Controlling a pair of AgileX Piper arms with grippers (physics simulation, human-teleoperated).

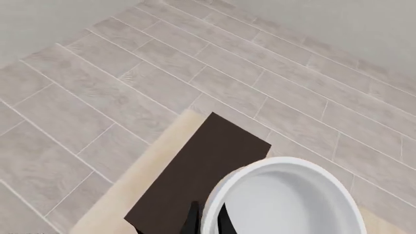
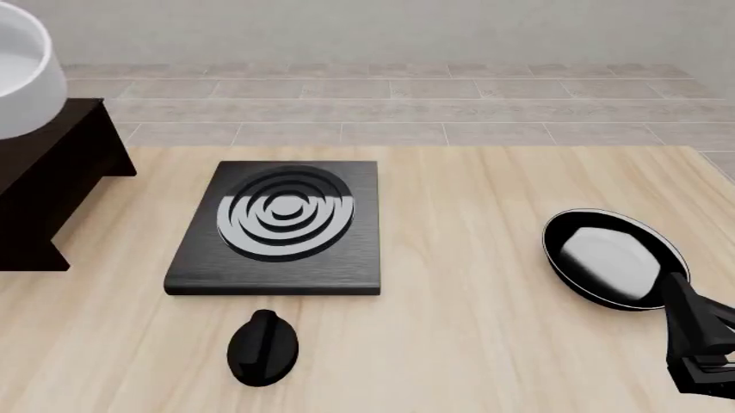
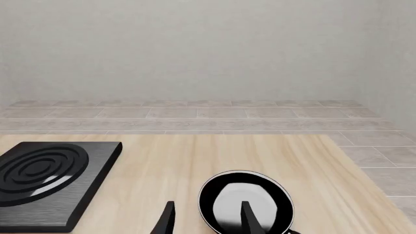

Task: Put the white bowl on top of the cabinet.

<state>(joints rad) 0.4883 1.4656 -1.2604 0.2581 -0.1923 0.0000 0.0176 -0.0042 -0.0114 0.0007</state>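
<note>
The white bowl (image 1: pixel 286 204) is deep and glossy, and it hangs over the flat top of the dark brown cabinet (image 1: pixel 201 175). My left gripper (image 1: pixel 208 220) is shut on the bowl's rim, one finger outside the wall and one inside. In the front view the white bowl (image 2: pixel 17 73) shows at the far left above the cabinet (image 2: pixel 52 163); the left gripper itself is out of that frame. Whether the bowl touches the cabinet top I cannot tell. My right gripper (image 3: pixel 208 219) stands open low over the table, far to the right.
A black stove plate (image 2: pixel 281 224) with grey rings lies mid-table, with a black knob (image 2: pixel 262 346) in front of it. A black frying pan (image 2: pixel 608 258) with a whitish inside lies just ahead of the right arm (image 2: pixel 703 344). Tiled floor lies beyond the table's edge.
</note>
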